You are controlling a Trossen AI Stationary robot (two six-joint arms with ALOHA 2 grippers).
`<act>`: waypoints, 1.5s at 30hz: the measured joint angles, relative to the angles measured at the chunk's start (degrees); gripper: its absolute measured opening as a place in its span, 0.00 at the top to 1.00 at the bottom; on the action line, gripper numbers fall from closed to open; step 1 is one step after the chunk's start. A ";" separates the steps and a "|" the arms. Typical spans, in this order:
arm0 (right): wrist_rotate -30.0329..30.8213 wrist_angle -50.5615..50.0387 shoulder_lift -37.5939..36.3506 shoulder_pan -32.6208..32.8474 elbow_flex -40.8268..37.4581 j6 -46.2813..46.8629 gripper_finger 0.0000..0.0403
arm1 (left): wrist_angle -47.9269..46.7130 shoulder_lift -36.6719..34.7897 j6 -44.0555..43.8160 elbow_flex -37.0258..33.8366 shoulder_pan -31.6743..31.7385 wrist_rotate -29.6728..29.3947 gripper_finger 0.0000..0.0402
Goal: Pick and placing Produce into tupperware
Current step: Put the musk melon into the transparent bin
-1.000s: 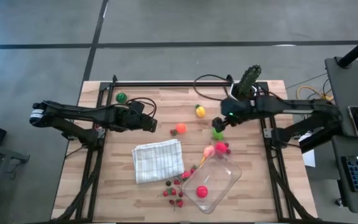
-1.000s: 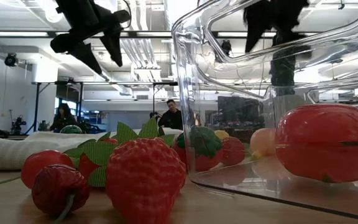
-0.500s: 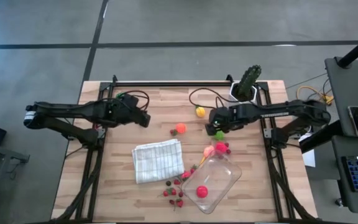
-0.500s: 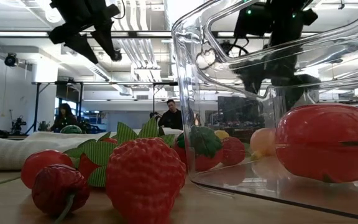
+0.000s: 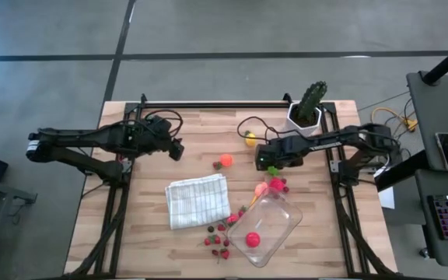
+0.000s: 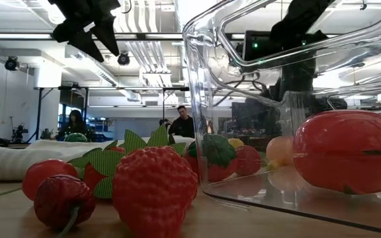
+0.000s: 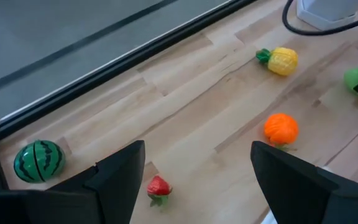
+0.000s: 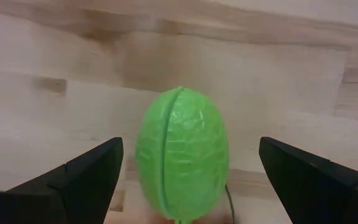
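A green ribbed toy vegetable (image 8: 182, 152) lies on the wood, partly showing under the right arm in the high view (image 5: 274, 169). My right gripper (image 8: 189, 144) points down over it, open, one finger on each side with a gap to both. My left gripper (image 5: 176, 148) hangs open above the table's far left, nothing between its fingers (image 7: 197, 149). The clear tupperware (image 5: 286, 214) stands near the front right edge with a red piece of produce (image 5: 253, 239) inside. Pink and red produce (image 5: 271, 187) lies at its far corner, and small red berries (image 5: 218, 243) lie to its left.
A white checked folded cloth (image 5: 198, 200) lies mid-table. An orange piece (image 5: 225, 161) and a yellow one (image 5: 250, 139) sit between the arms. A small melon (image 7: 39, 160) and a strawberry (image 7: 158, 186) lie below the left gripper. A potted cactus (image 5: 309, 105) stands far right.
My right gripper has come down over the green vegetable, shifting slightly toward the table's left and rolling about its own axis; it has stayed open. My left gripper has drawn back toward the table's left edge, risen a little and rolled.
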 joint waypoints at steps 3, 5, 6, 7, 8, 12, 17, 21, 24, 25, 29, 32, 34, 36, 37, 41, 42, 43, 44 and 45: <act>-0.02 0.13 1.53 0.02 0.88 0.00 0.09 | 0.02 -0.13 1.31 0.00 0.00 -0.03 0.31; 0.00 0.18 2.44 0.00 1.57 -0.02 0.09 | 0.00 -0.13 1.41 0.00 0.00 -0.02 0.31; 0.00 0.23 2.89 0.00 1.79 -0.08 0.09 | -0.01 -0.10 1.41 0.00 0.00 -0.03 0.31; 0.00 0.15 3.37 0.00 1.94 -0.09 0.09 | -0.01 0.02 1.41 0.00 0.00 -0.05 0.31; -0.01 0.10 3.74 0.00 2.06 -0.08 0.09 | -0.03 0.13 1.41 0.00 0.00 -0.03 0.31; -0.08 0.03 4.42 0.14 2.26 0.04 0.10 | -0.09 0.37 1.41 -0.02 0.00 -0.03 0.31; -0.04 -0.28 4.10 0.17 2.26 0.58 0.20 | -0.11 0.37 1.41 -0.02 0.00 0.08 0.31; -0.04 -0.45 4.07 0.24 2.26 1.42 0.30 | -0.13 0.37 1.41 -0.02 0.00 0.08 0.31; -0.08 -0.49 4.07 0.24 2.26 1.86 0.35 | -0.11 0.37 1.41 -0.03 0.00 0.10 0.31; -0.19 -0.53 4.07 0.24 2.25 1.86 0.37 | -0.12 0.37 1.41 -0.04 0.00 0.10 0.31; -0.49 -0.65 4.03 0.24 2.26 1.59 0.42 | -0.13 0.37 1.41 -0.07 0.00 0.12 0.31; -1.23 -0.67 4.01 0.24 2.26 1.50 0.43 | -0.12 0.37 1.41 -0.07 0.00 0.14 0.31; -1.36 -0.69 3.99 0.28 2.26 1.40 0.43 | -0.12 0.37 1.41 -0.08 0.00 0.16 0.31; -1.39 -0.84 3.89 0.68 2.38 1.37 0.43 | -0.11 0.37 1.40 -0.09 0.00 0.16 0.31; -1.44 -0.93 3.87 1.00 2.54 1.41 0.43 | -0.11 0.37 1.40 -0.09 0.00 0.16 0.31; 0.21 -2.41 2.98 2.70 4.63 1.44 0.44 | -0.11 0.37 1.40 -0.09 0.00 0.17 0.31; 0.89 -2.86 2.59 3.14 5.44 1.43 0.44 | -0.11 0.37 1.39 -0.09 0.00 0.18 0.31; 1.72 -3.54 2.16 3.66 6.32 1.47 0.44 | -0.11 0.40 1.39 -0.09 0.00 0.21 0.31; 2.55 -4.41 1.61 4.13 7.26 1.87 0.44 | -0.11 0.47 1.39 -0.09 0.00 0.19 0.31; 3.73 -5.54 1.07 4.77 8.52 2.41 0.44 | -0.11 0.51 1.41 -0.09 0.00 0.22 0.31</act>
